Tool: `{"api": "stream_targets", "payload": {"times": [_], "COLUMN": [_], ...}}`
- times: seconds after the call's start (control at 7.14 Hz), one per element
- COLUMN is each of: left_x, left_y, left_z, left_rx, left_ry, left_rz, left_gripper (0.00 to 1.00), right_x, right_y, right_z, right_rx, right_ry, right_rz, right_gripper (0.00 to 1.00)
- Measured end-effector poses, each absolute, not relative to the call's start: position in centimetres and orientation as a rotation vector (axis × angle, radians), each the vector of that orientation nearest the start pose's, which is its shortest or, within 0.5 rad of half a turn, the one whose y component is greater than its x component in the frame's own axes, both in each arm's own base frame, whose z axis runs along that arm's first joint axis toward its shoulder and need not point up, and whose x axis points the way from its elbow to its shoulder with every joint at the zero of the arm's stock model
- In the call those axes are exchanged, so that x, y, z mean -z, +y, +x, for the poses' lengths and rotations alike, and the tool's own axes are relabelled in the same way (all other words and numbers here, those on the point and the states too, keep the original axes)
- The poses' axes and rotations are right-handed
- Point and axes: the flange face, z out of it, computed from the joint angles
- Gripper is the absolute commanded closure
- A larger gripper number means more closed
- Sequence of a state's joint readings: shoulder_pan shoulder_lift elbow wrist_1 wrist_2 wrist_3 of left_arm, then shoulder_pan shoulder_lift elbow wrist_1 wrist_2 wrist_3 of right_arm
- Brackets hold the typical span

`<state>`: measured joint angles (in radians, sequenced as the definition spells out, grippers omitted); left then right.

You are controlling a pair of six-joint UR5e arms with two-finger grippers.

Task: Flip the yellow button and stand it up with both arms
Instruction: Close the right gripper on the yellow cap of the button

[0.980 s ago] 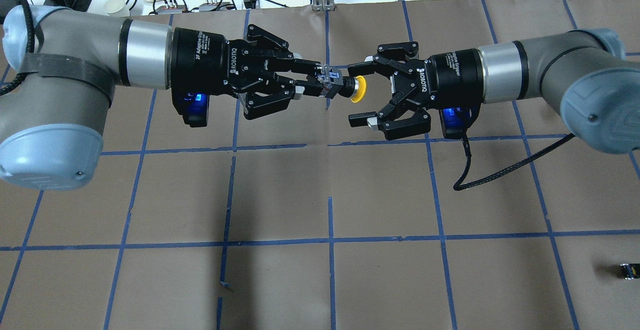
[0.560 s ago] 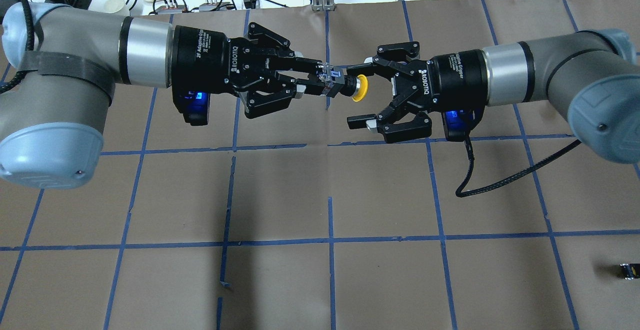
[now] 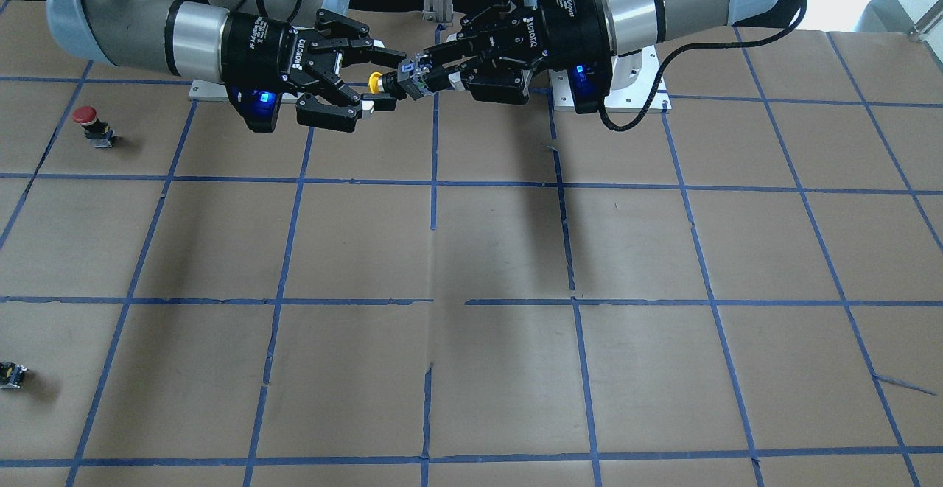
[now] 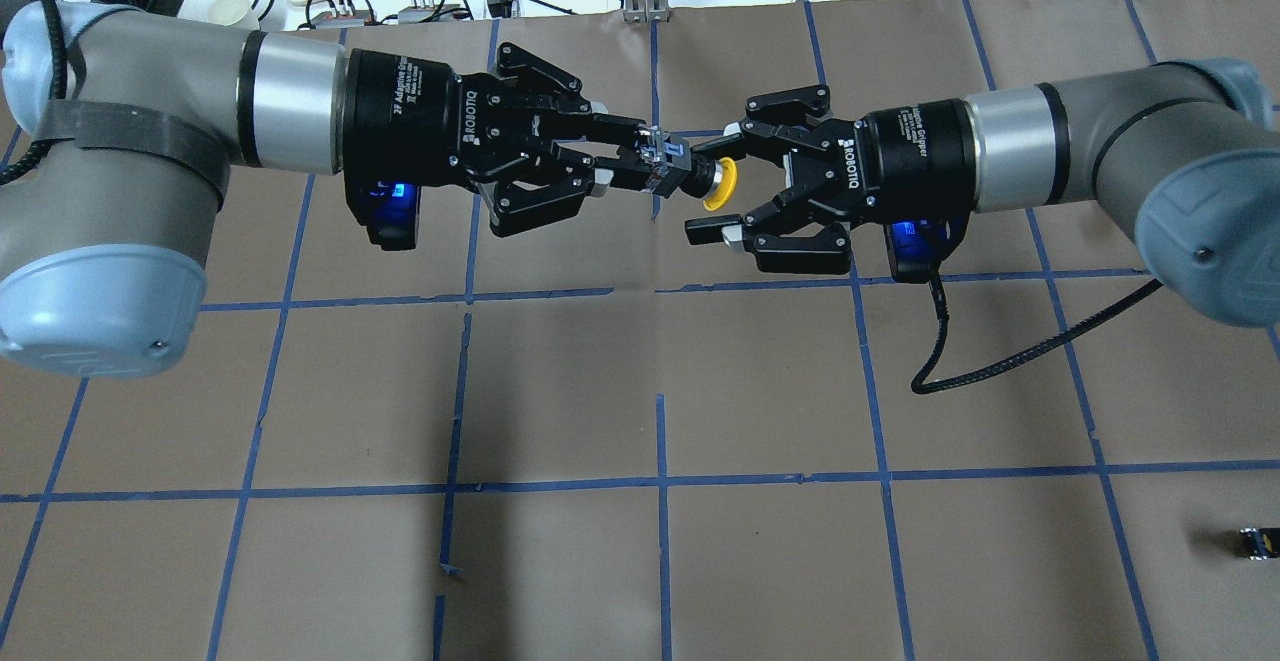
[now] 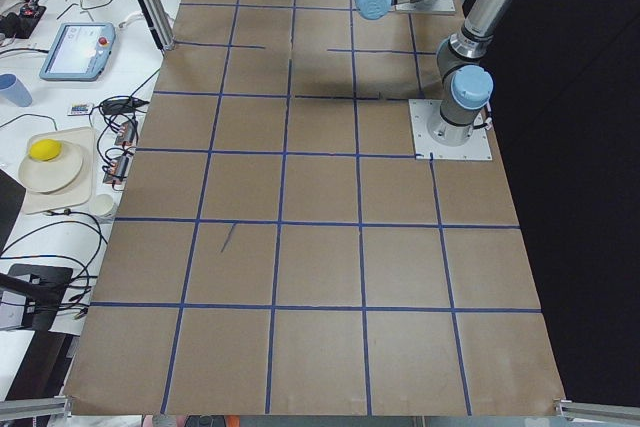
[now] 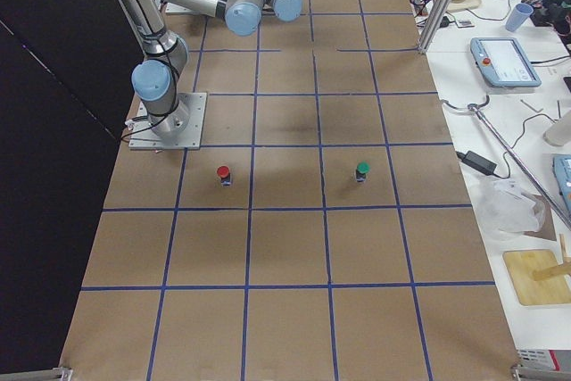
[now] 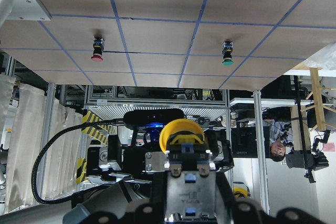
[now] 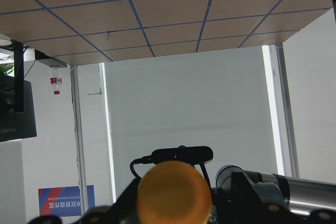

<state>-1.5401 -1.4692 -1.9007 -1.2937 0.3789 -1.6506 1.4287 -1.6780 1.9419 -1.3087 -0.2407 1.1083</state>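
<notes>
The yellow button (image 4: 719, 184) is held in the air, lying sideways, with its yellow cap pointing at my right gripper. My left gripper (image 4: 655, 167) is shut on its black-grey body. My right gripper (image 4: 710, 187) is open, with one finger on each side of the cap and not touching it. In the front-facing view the yellow button (image 3: 376, 83) sits between the left gripper (image 3: 416, 74) and the right gripper (image 3: 384, 79). The left wrist view shows the button (image 7: 181, 134) from behind. The right wrist view shows its cap (image 8: 174, 190) close and blurred.
A red-capped button (image 3: 88, 123) stands on the brown table on the robot's right side; it also shows in the exterior right view (image 6: 223, 173), with a green-capped button (image 6: 361, 170) beside it. A small black part (image 4: 1255, 542) at the left edge of the front view is the green-capped button's body.
My right gripper has moved left toward the yellow cap, and its fingers have drawn in a little around it. My left gripper still holds the button in the same place.
</notes>
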Motion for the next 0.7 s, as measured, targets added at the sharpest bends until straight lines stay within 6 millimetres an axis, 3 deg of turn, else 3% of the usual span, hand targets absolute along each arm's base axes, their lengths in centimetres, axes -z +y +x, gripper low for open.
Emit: {"api": "stream_targets", "payload": {"times": [0.42,0.7], "left_x": [-46.47,-46.52], "left_y": [-44.71,-44.7], "left_z": [-21.22,-21.23], "left_rx": [0.991,0.989], "left_ry": [-1.422,-1.424], "left_rz": [1.536,1.536], "left_gripper": [0.86,0.54], "right_x": [-41.17,-41.17], "right_y": [-43.67,-43.71], "right_z": [16.89,16.81], "right_rx": [-1.14,-1.14], "right_ry": [1.299,1.295], "right_rz": [1.433,1.435], "right_gripper": [0.75,0.8]}}
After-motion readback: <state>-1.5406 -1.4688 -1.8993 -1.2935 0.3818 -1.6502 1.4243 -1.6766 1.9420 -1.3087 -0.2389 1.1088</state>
